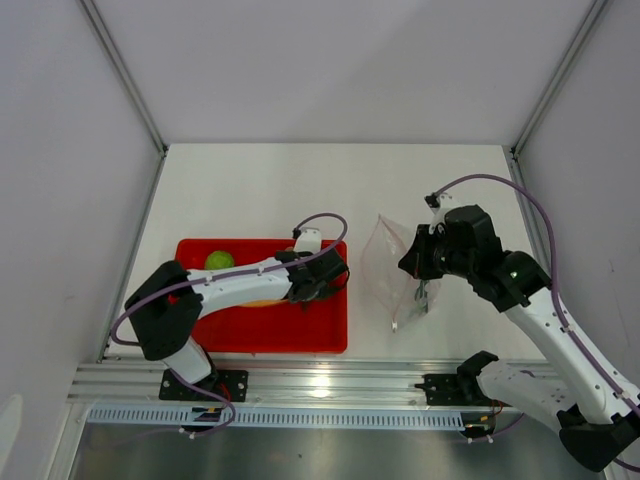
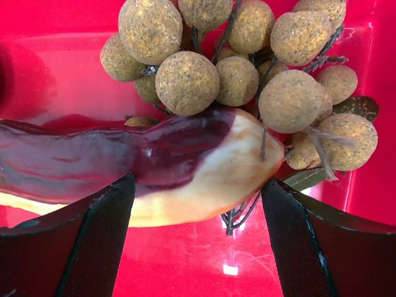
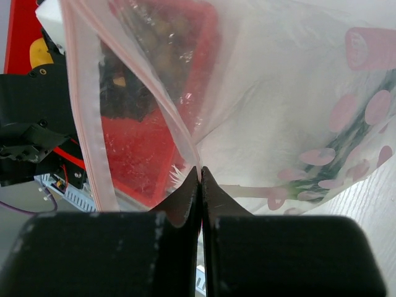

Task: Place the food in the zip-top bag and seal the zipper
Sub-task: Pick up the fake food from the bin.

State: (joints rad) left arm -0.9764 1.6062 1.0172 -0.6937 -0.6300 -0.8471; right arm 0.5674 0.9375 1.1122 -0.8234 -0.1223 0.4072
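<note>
**A:** How far along?

**B:** Early, by the look of it. The left hand (image 2: 198, 189), released wide, straddles the long purple-and-cream vegetable beside the cluster of tan balls (image 2: 247, 74) in the red tray (image 1: 320, 335). The green ball (image 1: 219, 260) lies there too.

**A:** The bag?

**B:** The right hand (image 3: 199, 185) is clenched on the zip-top bag (image 1: 392, 265) beside the tray, zipper (image 3: 83, 124) unsealed. Whether it holds food is unclear.

I read the red tray (image 2: 55, 68) as glossy moulded plastic, throwing bright glints. The long vegetable (image 2: 142, 161) looks slick and wet-shiny, and its pale edge is smooth. The tan balls (image 2: 187, 82) are matt, rough and speckled. The left fingers (image 2: 86, 241) have matt black pads with a fine mesh texture. The zip-top bag (image 3: 266, 99) is clear, crinkly film, its zipper (image 3: 83, 117) a translucent pinkish plastic strip. The right fingers (image 3: 179, 201) are matt black and lightly scuffed. The counter (image 3: 371, 204) shows white with faint wood grain. The rail (image 1: 320, 380) is brushed metal.
</note>
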